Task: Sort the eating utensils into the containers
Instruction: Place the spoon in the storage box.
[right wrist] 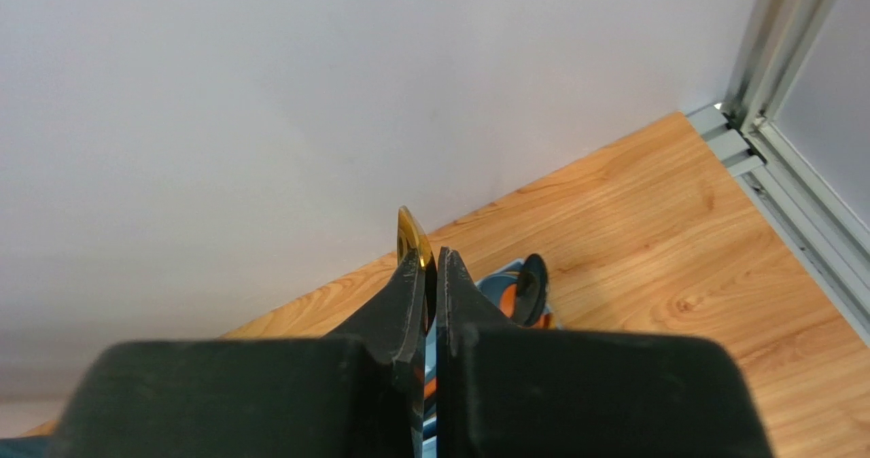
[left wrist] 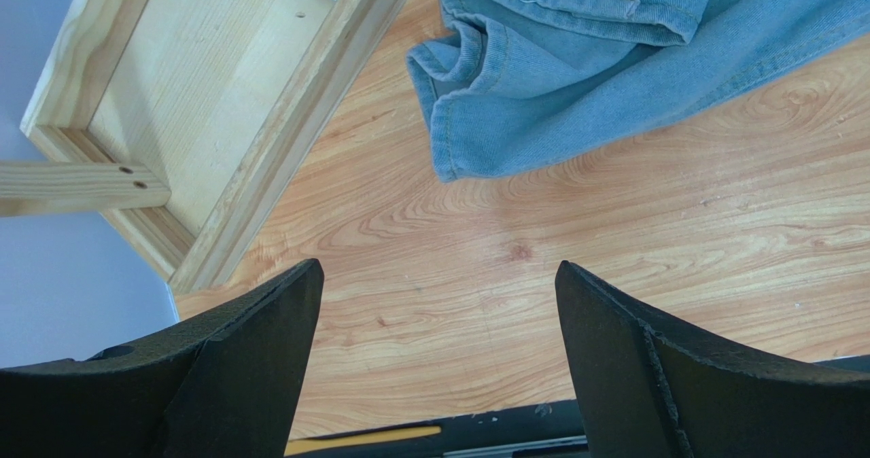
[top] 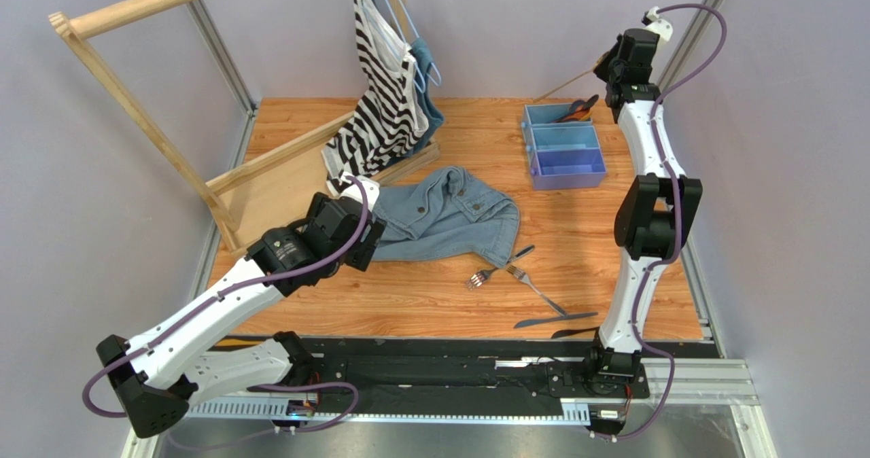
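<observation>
My right gripper [right wrist: 436, 259] is shut on a gold spoon [right wrist: 413, 239], whose bowl sticks up past the fingertips. In the top view this gripper [top: 607, 70] is raised above the far end of the light blue three-compartment tray [top: 563, 164], with the spoon's handle [top: 568, 82] slanting left. The far compartment holds orange and black utensils [top: 578, 108]; a black spoon [right wrist: 531, 283] shows there. Two silver forks [top: 492, 271] [top: 537, 288] and dark knives [top: 554, 319] lie on the near table. My left gripper [top: 357, 236] is open and empty over bare wood [left wrist: 437, 275], beside the denim.
A blue denim garment [top: 449, 213] lies mid-table and shows in the left wrist view [left wrist: 613, 40]. A wooden rack [top: 153, 101] with a striped top [top: 383, 91] hanging on it stands at the back left; its base [left wrist: 204, 101] is close to my left gripper.
</observation>
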Controlling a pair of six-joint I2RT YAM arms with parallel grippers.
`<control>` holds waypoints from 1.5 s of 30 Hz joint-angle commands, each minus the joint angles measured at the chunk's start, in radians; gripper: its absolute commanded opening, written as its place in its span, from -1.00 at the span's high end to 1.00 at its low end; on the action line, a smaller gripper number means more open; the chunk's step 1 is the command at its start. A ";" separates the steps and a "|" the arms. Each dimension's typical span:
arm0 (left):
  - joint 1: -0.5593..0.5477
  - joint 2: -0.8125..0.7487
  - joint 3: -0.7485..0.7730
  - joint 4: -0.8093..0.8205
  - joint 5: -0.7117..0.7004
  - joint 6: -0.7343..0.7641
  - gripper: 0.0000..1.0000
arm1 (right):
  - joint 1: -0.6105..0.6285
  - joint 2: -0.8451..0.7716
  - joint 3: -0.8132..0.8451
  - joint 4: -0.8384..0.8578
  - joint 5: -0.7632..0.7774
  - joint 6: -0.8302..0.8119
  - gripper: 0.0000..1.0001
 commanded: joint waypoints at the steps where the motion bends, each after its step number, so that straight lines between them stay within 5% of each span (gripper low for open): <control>1: 0.006 0.014 0.000 0.014 -0.006 0.012 -0.86 | 0.002 0.018 0.053 0.037 0.061 -0.037 1.00; 35: 0.022 0.052 -0.002 0.018 0.026 0.019 -0.85 | 0.030 0.099 -0.141 0.148 0.046 -0.025 1.00; 45: 0.022 0.071 -0.003 0.015 0.036 0.021 -0.85 | 0.038 0.105 -0.171 0.125 0.011 -0.025 0.69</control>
